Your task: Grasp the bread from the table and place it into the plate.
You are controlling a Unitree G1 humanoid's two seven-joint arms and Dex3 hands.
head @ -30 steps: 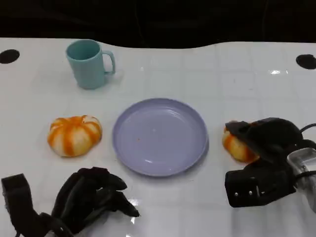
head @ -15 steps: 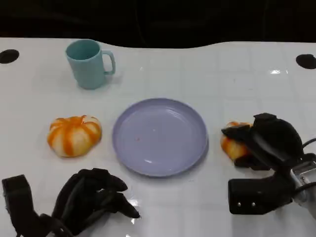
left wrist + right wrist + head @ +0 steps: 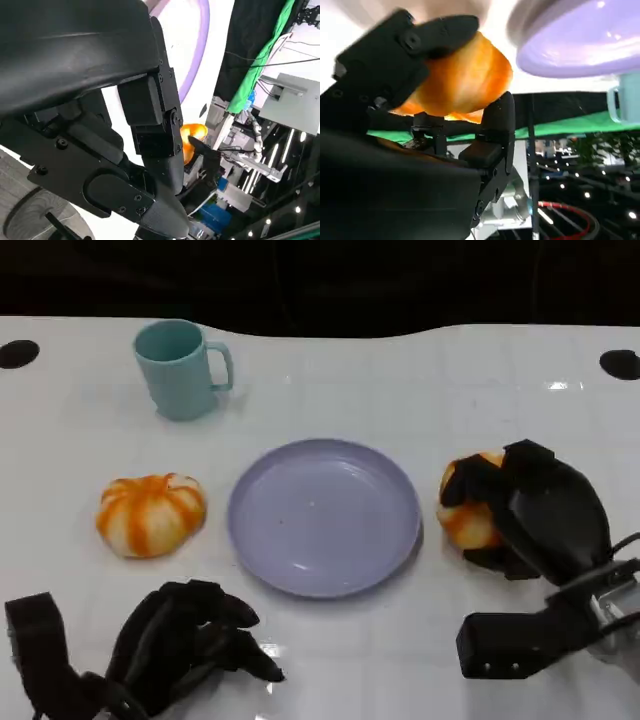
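White table [image 3: 420, 380] carries everything. Right hand [image 3: 535, 515] clasps the bread [image 3: 470, 510] at 3 o'clock of the purple plate [image 3: 323, 515]. Left hand [image 3: 185, 640] rests curled and empty at 7 o'clock. Another bread [image 3: 150, 513] lies at 9 o'clock.

Likely a lab or studio, green backdrop cloth [image 3: 260, 60], cabled equipment racks [image 3: 280, 105], ceiling spotlights [image 3: 600, 195]

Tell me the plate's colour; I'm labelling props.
The plate is a plain pale lavender, with no pattern. The head view shows it best.
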